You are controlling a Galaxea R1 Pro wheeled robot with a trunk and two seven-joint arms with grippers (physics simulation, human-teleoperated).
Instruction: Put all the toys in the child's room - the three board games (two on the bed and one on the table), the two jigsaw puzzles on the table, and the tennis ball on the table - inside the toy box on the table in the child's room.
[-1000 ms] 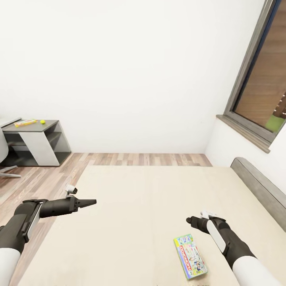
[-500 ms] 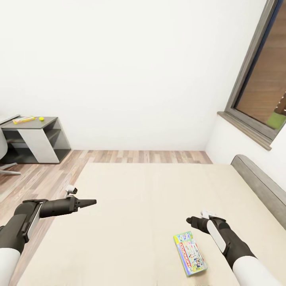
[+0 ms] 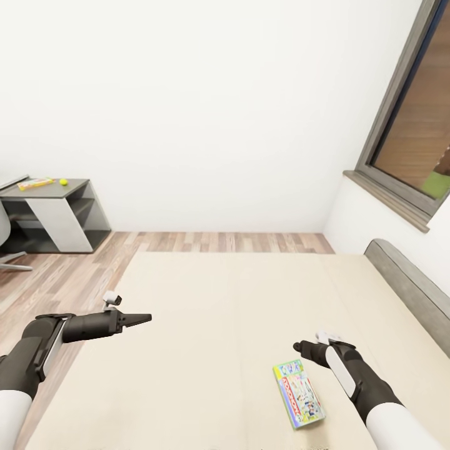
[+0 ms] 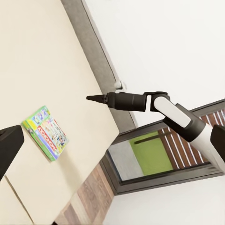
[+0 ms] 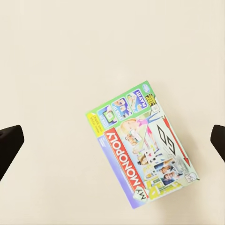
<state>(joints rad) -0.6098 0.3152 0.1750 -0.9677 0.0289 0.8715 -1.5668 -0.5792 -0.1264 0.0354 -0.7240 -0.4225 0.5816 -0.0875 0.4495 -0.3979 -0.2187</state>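
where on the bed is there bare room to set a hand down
Most of the bed is bare: the wide mattress between the left gripper and right gripper. One board game lies by the right gripper.

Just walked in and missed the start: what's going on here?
The robot stands at the bed, tidying toys. One board game lies flat on the mattress, just beside the right claw, which hovers above it with nothing held. The left claw hangs over the bed's other side, also empty.
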